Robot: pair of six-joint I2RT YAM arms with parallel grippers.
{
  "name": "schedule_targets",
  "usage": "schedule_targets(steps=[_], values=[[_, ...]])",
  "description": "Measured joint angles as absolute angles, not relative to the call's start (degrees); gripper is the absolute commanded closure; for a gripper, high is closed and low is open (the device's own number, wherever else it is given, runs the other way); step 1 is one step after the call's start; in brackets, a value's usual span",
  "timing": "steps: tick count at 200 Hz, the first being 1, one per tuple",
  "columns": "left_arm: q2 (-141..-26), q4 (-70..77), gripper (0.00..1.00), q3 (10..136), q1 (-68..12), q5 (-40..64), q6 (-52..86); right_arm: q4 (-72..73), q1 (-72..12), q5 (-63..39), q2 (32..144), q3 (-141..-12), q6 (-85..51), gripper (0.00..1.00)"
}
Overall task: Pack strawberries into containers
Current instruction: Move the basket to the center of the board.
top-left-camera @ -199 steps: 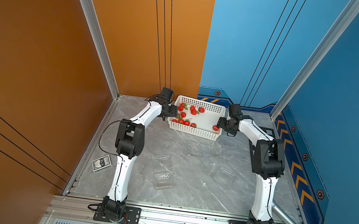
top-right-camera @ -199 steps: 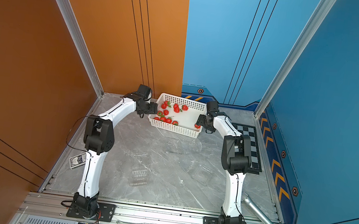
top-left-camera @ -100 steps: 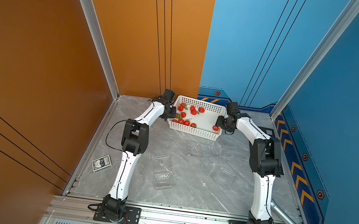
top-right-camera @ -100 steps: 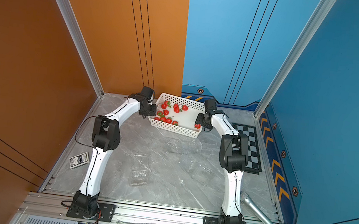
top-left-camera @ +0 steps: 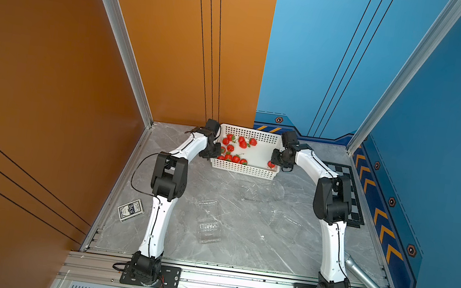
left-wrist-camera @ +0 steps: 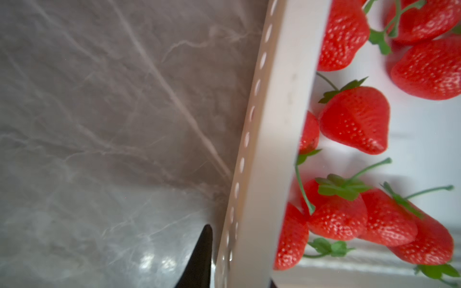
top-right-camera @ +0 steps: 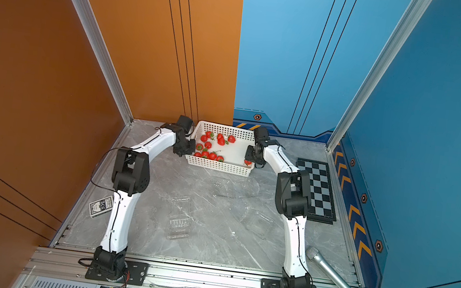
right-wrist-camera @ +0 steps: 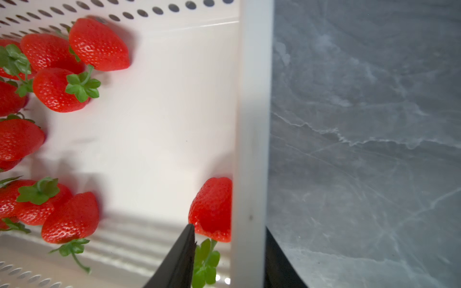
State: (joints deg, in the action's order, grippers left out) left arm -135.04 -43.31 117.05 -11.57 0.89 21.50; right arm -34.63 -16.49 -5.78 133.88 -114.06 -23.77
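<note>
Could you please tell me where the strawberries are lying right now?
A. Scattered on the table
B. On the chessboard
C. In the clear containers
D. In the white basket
D: in both top views the strawberries all lie inside the white basket, while the clear containers on the table hold none.

Red strawberries (top-left-camera: 235, 159) in basket (top-left-camera: 242, 169); clear containers (top-left-camera: 208, 229) on table (top-left-camera: 239, 252).

Glossy strawberries (right-wrist-camera: 97, 45), smooth white plastic basket (right-wrist-camera: 252, 99)
</note>
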Motion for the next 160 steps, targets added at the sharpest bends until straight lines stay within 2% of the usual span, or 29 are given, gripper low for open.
schedule_targets(steps=[75, 114, 160], values=[[-119.1, -41.6, 0.84, 95.5, -6.2, -0.4, 23.9, -35.0, -22.0, -9.1, 139.4, -122.5, -19.1, 0.61], [-110.0, -38.3, 0.84, 83.2, -2.9, -1.0, 25.9, -35.1, -26.2, -11.6, 142.0, -127.9, -14.2, 0.57], [-101.5, -36.4, 0.75, 72.2, 1.0, -1.3, 27.9, -35.5, -29.6, -14.7, 144.9, -132.5, -10.0, 0.51]])
